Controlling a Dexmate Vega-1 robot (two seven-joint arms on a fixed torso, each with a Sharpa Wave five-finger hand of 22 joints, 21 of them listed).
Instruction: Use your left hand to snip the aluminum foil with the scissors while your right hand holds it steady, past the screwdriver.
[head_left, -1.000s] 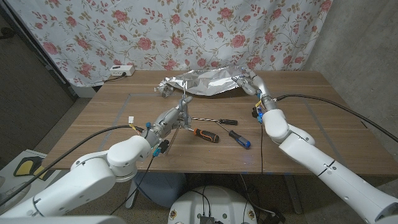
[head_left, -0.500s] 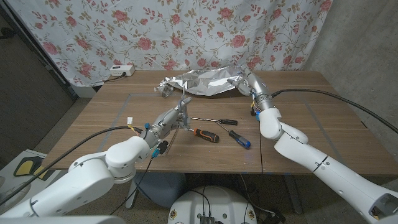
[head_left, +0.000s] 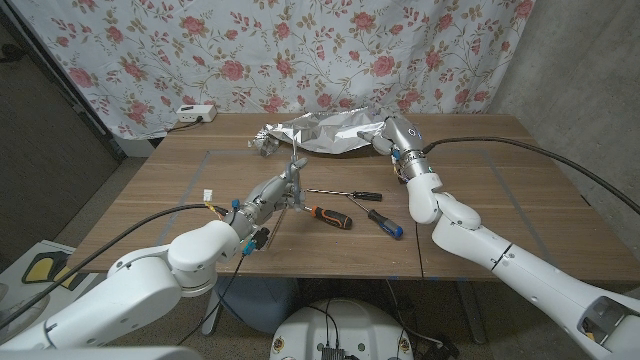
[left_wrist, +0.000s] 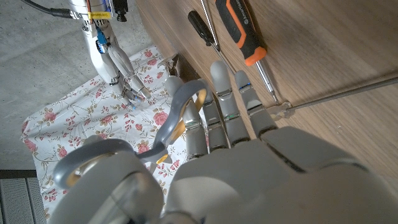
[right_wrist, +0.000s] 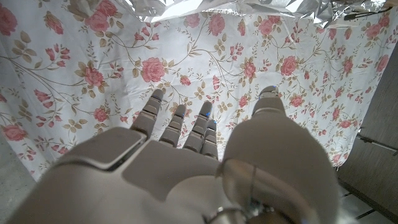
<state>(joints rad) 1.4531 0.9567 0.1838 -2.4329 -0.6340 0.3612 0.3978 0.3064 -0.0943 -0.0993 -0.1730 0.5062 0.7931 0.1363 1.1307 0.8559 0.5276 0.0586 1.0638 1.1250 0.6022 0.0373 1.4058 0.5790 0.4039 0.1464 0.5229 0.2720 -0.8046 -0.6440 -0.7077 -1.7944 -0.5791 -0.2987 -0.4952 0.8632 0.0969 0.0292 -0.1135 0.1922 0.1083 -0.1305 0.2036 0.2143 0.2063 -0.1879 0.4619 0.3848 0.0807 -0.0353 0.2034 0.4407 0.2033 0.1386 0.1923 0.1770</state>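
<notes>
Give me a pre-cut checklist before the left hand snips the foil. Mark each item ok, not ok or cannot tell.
1. Scissors held in the left hand: ok; the wrist view shows fingers through the grey handles.
2. Scissor blades at the aluminum foil: not ok; they are well short of it.
3. Right hand gripping the foil: not ok; it is at the foil's right end, fingers extended in its wrist view.
4. Orange-handled screwdriver clear of the path: ok; it lies right of the left hand.
5. Foil flat: not ok; crumpled.

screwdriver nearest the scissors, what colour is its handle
Orange and black handle, clearest in the left wrist view.
</notes>
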